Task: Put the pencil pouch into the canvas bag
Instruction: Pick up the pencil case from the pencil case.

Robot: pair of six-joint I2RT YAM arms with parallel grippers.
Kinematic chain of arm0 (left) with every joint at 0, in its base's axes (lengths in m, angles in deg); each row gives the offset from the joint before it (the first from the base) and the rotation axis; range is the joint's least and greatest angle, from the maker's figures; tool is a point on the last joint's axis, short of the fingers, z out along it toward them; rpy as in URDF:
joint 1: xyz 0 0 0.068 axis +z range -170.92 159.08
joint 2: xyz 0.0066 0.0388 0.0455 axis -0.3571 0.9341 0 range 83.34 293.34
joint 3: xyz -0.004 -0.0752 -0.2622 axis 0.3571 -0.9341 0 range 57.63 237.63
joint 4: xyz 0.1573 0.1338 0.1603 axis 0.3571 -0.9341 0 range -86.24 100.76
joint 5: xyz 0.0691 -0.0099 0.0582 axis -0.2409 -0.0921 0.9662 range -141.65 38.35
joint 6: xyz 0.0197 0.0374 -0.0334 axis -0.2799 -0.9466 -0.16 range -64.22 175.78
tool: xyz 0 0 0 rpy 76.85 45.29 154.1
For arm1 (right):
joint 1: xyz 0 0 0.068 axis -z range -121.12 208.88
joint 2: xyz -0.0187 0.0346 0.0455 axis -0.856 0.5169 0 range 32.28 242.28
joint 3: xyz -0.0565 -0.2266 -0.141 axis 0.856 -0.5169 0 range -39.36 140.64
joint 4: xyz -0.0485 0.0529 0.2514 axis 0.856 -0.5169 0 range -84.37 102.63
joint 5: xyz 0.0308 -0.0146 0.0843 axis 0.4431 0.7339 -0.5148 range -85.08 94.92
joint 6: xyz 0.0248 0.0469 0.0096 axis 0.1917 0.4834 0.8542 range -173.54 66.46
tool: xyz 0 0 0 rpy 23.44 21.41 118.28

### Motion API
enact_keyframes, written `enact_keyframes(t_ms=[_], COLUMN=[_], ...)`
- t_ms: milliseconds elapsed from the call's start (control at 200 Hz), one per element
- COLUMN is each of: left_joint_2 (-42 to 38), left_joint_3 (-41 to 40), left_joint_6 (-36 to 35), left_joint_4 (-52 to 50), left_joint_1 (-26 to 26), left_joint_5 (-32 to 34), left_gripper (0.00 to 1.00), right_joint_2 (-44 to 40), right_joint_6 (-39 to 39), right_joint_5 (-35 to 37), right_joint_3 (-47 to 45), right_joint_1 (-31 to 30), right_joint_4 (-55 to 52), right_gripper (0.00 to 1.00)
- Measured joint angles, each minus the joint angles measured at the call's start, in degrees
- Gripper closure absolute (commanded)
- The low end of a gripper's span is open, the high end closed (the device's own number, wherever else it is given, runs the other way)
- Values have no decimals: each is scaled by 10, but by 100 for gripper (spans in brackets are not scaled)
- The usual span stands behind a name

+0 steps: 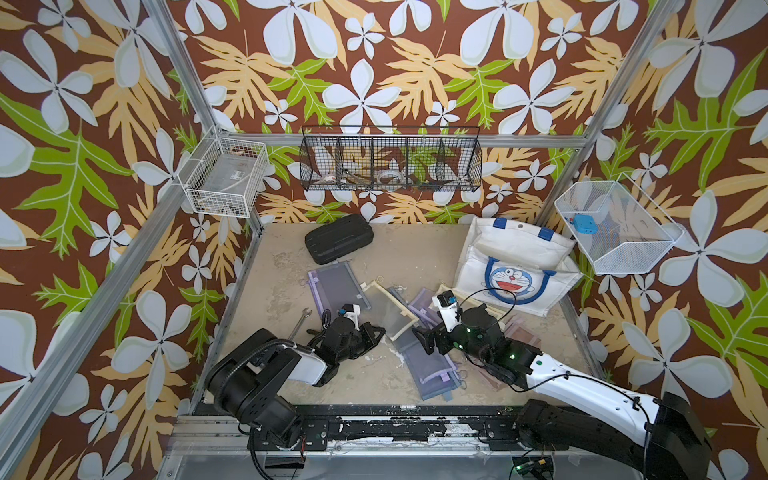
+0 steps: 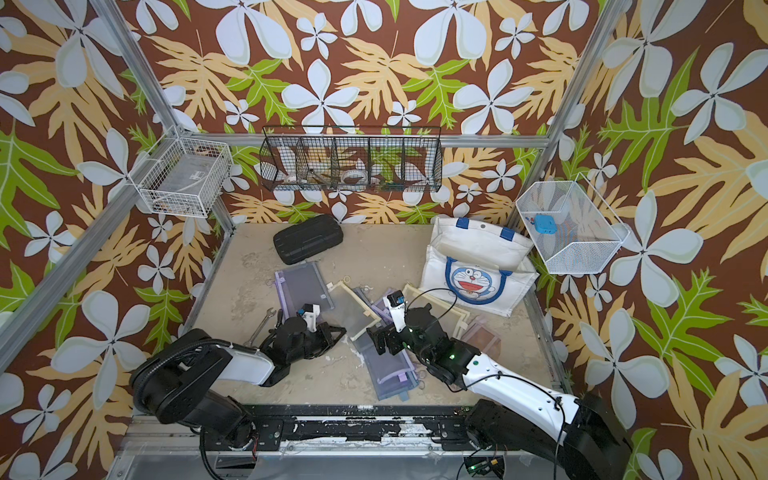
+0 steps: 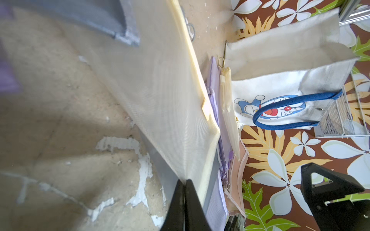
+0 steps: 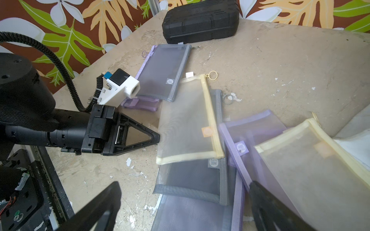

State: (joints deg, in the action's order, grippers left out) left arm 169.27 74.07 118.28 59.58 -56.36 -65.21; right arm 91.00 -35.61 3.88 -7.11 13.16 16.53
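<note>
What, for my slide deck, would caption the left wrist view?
Left gripper shut on the corner of a yellow-trimmed mesh pouch, canvas bag beyond.

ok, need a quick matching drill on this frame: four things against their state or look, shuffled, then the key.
Things
1. left end effector
2. right end effector
3. canvas bag
4. black hard case

State or look
A. white, blue handles, cartoon cat face on its side
B. open, nothing held
C. ribbed, lying flat and shut
D. shut on a corner of the yellow-trimmed pouch

Pairs: 1-D, 2-B, 3-A, 4-C
</note>
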Motion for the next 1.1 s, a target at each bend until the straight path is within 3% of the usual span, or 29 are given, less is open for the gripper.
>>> enact_keyframes(t_ms=[170, 525, 921, 1101], left_joint_2=[-94, -238, -272, -280], left_joint_3=[48, 146, 280, 296], left_joint_6=[-87, -298, -394, -405], left_joint_4=[-127, -370, -498, -525], left_joint_1=[-24, -30, -30, -31], left_joint_5=[7, -22, -71, -78], left_gripper=[100, 100, 100, 100], right_joint_2=[-9, -28, -136, -193], right_joint_6=[5, 41, -10, -36], right_joint_5=[-12, -125, -139, -142], right_joint_3=[35, 102, 89, 60], right_joint_1=[8, 48, 48, 48], right_joint_4=[-29, -66, -82, -77], right_gripper=[0, 0, 0, 0])
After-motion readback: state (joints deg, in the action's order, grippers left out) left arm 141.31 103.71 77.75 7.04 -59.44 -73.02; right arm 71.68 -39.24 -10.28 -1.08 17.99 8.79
